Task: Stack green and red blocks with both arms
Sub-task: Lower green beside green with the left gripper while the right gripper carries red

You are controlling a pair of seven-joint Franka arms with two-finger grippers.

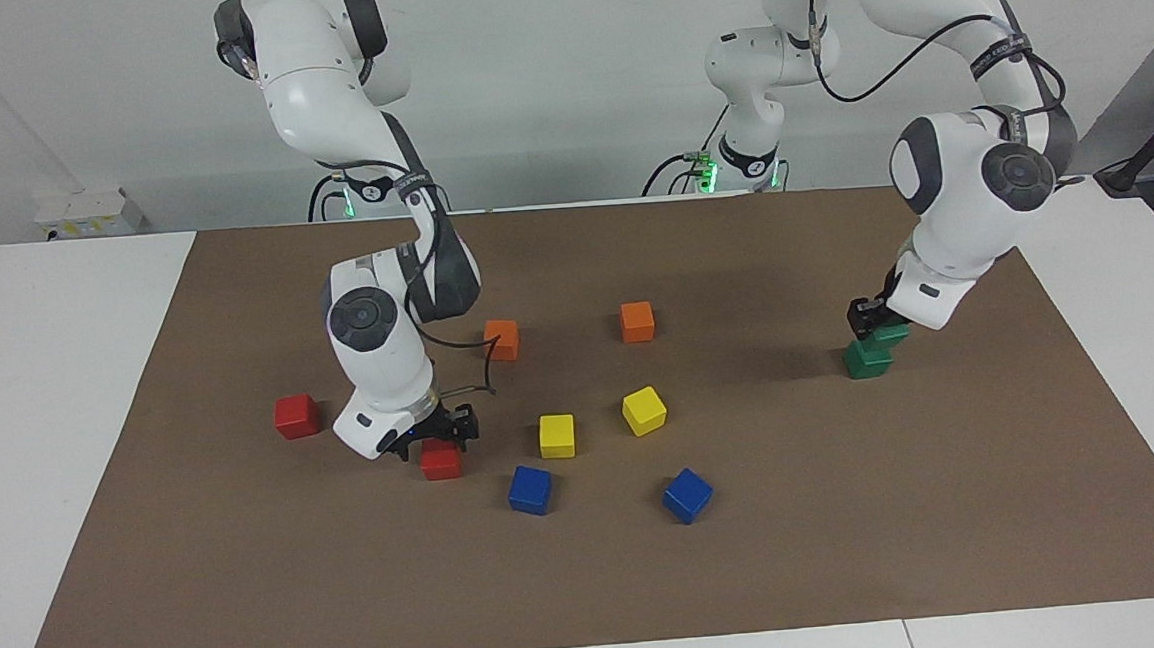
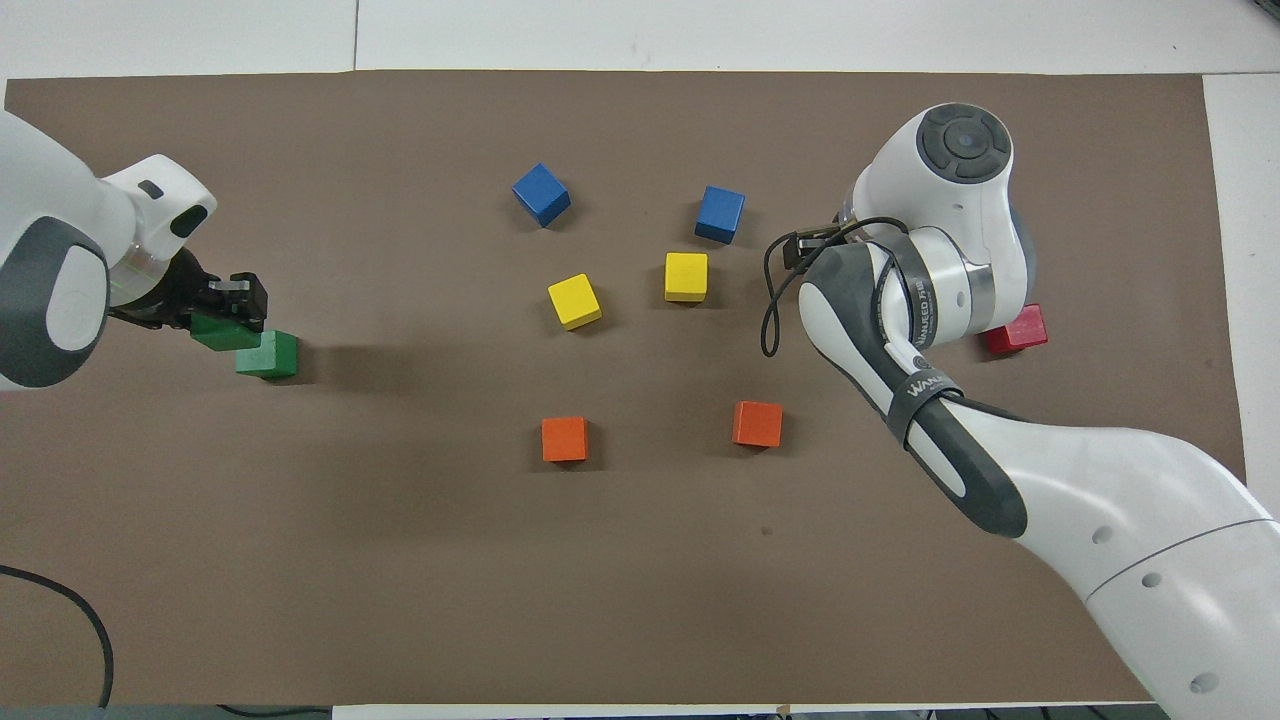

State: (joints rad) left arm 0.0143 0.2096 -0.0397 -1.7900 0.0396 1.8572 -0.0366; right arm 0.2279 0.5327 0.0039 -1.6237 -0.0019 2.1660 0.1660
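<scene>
My facing camera sits high across the table, looking back at both arm bases along the frame's top. My overhead camera hangs above the robots' end, looking forward and steeply down, arms entering from the left edge and the lower right corner. Both stand well back and share the whole brown mat (image 1: 851, 548) (image 2: 400, 560), turned half round.

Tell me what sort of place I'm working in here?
Most likely a robotics lab bench: two white arms bolted at a white table, a brown mat laid as workspace, and coloured cubes such as the blue cube set out for stacking practice.
</scene>
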